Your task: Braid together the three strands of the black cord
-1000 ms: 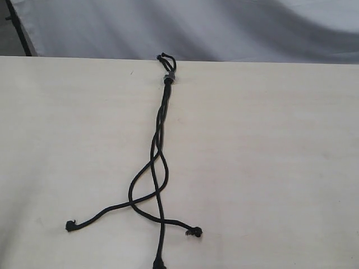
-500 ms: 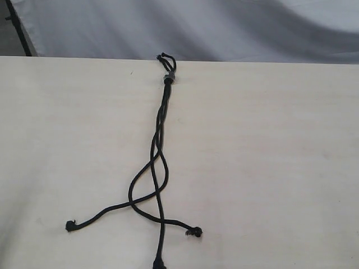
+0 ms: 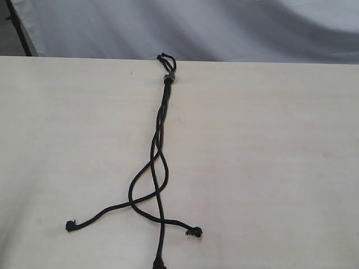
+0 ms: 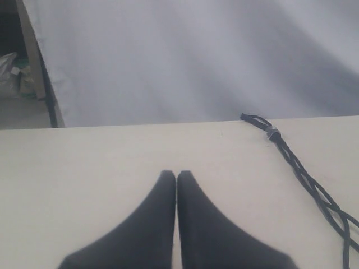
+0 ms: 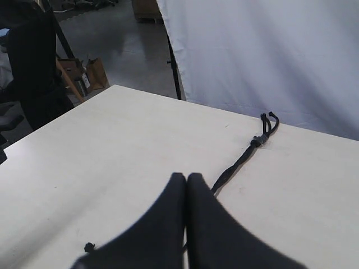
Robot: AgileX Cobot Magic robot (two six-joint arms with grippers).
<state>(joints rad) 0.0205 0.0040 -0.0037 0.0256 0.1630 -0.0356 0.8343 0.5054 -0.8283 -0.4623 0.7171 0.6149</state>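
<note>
Clenched on nothing, the left gripper (image 4: 176,175) has its jaws pressed together above bare tabletop (image 4: 84,162), and the cord (image 4: 303,171) lies off to one side of it, untouched. Neither arm shows in the exterior view.

The cord runs down the middle of the tabletop. Its knot (image 3: 168,77) sits at the far edge, and the short loops reach just past it. Below the knot the three strands run close together in a loose twist, then open into a loop, cross and fan out. The left strand (image 3: 101,214) sweeps well out to the left. The middle strand (image 3: 160,246) runs to the near edge of the picture. The right strand (image 3: 179,225) ends just right of centre.

I judge the cord to be light, soft and limp. It will hold no shape and will likely drag across the tabletop if pulled, since nothing visible pins the knot. The best hold is probably just above each knotted tip, which would act as a stop against slipping.

No container is in view.

The right gripper (image 5: 186,176) is likewise clenched and empty, and the cord passes out of sight behind it.
</note>
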